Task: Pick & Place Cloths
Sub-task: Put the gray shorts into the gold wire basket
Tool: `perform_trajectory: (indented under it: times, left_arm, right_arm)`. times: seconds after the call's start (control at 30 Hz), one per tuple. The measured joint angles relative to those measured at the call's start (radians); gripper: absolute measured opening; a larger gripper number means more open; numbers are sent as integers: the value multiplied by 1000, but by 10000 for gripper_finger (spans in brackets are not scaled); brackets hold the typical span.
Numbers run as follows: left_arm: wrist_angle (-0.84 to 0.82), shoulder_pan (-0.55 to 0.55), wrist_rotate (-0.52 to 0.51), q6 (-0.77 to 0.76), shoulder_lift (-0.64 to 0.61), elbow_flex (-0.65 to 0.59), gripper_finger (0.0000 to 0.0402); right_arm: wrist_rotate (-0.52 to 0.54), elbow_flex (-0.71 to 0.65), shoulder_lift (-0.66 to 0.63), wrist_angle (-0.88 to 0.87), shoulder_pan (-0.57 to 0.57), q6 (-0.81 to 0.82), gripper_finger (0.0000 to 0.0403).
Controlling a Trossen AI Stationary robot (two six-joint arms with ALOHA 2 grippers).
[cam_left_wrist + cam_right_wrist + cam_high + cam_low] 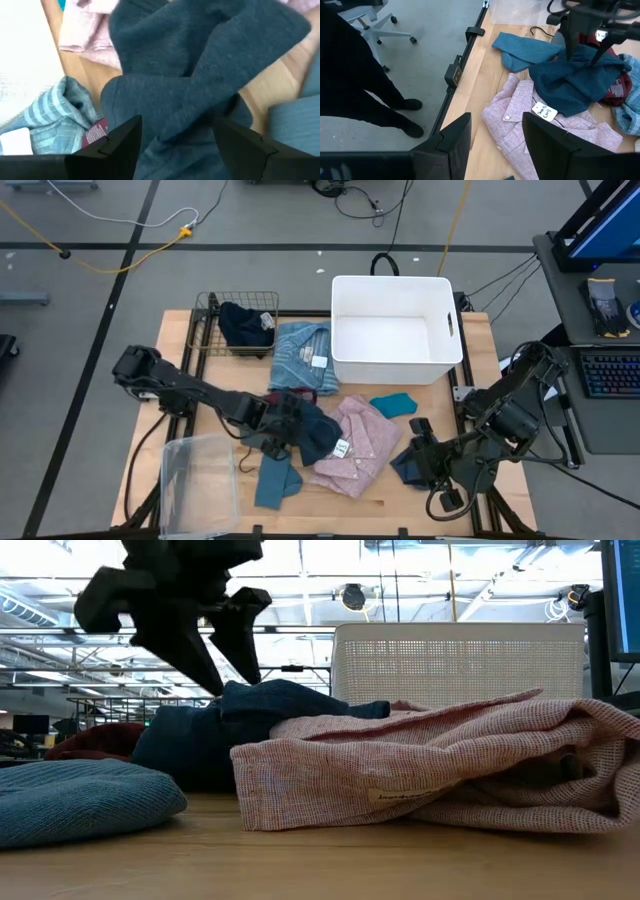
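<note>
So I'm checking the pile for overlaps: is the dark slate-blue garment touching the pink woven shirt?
Touching. The right wrist view shows the dark slate-blue garment draped over the pink woven shirt, its edge lying on the pink fabric.

The big box (396, 328) is sitting at the back of the table (180, 340). A wire basket (236, 323) is sitting to its left, and a cloth (246, 325) is lying in the basket. A striped shirt (300, 355) is lying between the basket and the box. A checked shirt (358, 442) is lying in front of the box, in the middle of the table. A thick cloth (316, 434) is lying partly on that shirt's left side. A small cloth (393, 405) is lying just behind the checked shirt. A long cloth (276, 481) is lying near the front edge. A see-through tub (199, 485) is sitting at the front left corner.
</note>
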Motion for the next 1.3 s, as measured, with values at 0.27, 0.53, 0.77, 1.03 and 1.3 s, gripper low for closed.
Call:
perform_trajectory:
  times: [0.27, 0.53, 0.77, 1.03, 1.3]
  left_arm:
    - [61, 0, 30, 17, 56, 0, 243]
    - [97, -13, 54, 59, 80, 0, 224]
    - [95, 1, 61, 59, 88, 0, 113]
    - [78, 10, 114, 9, 133, -1, 8]
    - [84, 26, 94, -78, 29, 37, 4]
  right_arm:
    - [0, 0, 0, 1, 0, 2, 169]
    - [0, 0, 0, 1, 0, 2, 169]
    - [0, 0, 0, 1, 0, 2, 169]
    - [0, 0, 0, 3, 0, 18, 169]
    - [0, 0, 0, 4, 0, 8, 169]
